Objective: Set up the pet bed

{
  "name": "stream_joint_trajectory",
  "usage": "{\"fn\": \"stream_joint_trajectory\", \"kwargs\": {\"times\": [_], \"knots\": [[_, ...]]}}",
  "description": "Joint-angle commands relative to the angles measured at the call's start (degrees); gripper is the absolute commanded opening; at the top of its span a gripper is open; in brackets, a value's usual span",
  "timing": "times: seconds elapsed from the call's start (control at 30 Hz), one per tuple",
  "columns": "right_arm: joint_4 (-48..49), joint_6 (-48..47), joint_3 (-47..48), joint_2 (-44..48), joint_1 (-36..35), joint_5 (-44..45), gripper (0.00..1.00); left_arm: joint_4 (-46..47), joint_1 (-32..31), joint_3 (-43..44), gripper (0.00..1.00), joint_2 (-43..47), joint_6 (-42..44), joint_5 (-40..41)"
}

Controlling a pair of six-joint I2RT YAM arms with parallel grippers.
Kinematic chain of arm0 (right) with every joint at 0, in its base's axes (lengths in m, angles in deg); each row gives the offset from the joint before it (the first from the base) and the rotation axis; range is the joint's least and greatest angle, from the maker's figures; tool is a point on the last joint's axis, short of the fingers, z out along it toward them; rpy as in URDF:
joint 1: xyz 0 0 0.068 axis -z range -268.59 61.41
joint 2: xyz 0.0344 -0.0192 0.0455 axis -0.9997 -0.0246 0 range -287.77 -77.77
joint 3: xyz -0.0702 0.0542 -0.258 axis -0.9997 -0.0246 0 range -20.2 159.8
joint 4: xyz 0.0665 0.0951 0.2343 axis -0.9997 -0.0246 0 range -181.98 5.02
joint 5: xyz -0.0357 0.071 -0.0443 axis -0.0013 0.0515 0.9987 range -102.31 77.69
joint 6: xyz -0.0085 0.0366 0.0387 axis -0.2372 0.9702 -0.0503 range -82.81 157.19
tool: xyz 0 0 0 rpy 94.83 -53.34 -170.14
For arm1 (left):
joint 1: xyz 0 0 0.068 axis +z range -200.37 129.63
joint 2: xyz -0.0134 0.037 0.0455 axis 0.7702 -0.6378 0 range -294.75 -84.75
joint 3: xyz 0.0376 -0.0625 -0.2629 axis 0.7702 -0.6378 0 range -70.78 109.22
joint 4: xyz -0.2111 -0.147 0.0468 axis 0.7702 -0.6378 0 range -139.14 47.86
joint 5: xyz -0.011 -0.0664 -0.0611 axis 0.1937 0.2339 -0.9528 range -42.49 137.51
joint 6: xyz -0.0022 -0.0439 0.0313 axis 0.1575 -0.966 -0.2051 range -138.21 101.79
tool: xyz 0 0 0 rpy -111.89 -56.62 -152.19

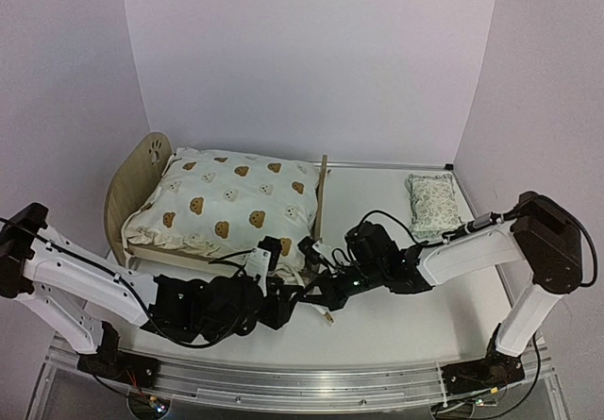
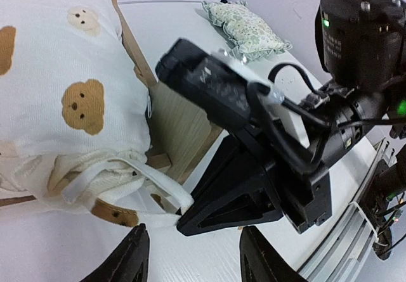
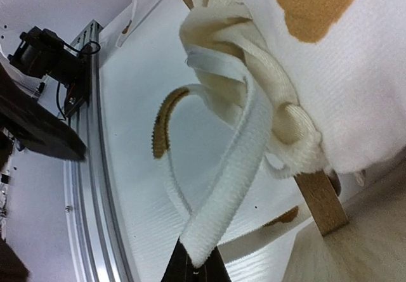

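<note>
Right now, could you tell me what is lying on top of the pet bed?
The cream bear-print quilt lies bunched over the pet bed, covering its whole sleeping surface; anything beneath the quilt is hidden.

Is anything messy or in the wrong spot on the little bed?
Yes. The quilt is bunched at the near foot corner, its edge trailing off the pet bed into the right gripper. The pillow lies on the table, off the bed.
</note>
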Motion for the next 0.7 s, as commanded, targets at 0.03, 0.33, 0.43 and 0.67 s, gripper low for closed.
{"fn": "stream_joint_trajectory", "kwargs": {"times": [0.03,0.33,0.43,0.67], "knots": [[-10.4,-7.5,-4.6,1.0,-0.3,9.4,0.00,-13.3,3.3,7.5,0.44,2.9,5.9,-5.2],[-9.4,-15.6,-6.4,3.9,-4.2,11.7,0.00,-19.6,10.2,15.9,0.36,-4.4,10.6,-13.6],[-7.9,-17.4,-7.7,5.1,-5.9,12.2,0.00,-19.2,11.5,15.8,0.35,-5.6,11.0,-15.0],[-5.3,-19.0,-9.9,8.7,-8.2,14.0,0.00,-19.4,12.3,15.9,0.35,-8.5,11.3,-15.2]]}}
